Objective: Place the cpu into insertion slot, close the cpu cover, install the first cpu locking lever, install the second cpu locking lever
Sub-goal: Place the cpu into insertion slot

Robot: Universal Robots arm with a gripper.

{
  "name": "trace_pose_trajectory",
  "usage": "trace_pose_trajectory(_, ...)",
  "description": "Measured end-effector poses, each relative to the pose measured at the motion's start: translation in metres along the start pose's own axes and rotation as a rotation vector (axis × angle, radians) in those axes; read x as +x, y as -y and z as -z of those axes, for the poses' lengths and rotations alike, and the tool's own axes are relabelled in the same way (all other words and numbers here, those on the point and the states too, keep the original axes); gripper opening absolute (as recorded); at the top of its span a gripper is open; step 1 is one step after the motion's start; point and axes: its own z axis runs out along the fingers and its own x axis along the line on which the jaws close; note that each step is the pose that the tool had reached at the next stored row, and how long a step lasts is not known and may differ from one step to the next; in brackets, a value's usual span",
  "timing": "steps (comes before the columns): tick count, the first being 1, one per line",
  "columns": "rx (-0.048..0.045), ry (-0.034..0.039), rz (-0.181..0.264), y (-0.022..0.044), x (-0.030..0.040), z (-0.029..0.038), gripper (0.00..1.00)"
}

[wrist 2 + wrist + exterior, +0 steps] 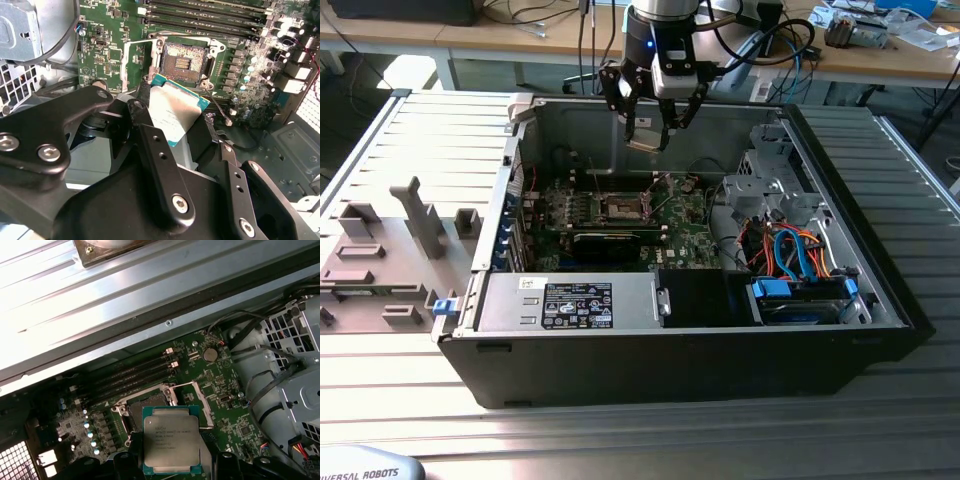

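Your gripper (652,132) hangs inside the open computer case (895,290), clear above the motherboard (100,50) in the exterior view. Jaws: clamped on the cpu (172,112), gripping two opposite edges. You can see its silver-grey top facing both wrist cameras, with a green edge showing. Cpu location: in the air, not seated, and overlapping one side of the insertion slot (184,56) in the first wrist view. The slot's dark centre is exposed. The cpu cover (131,60) is swung open at the slot's side. Memory slots (132,375) run alongside.
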Motion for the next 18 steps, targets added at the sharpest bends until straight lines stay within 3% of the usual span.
trace_pose_trajectory(18,-0.0002,0.0003,-0.017,0.0,0.0,-0.0001,0.54)
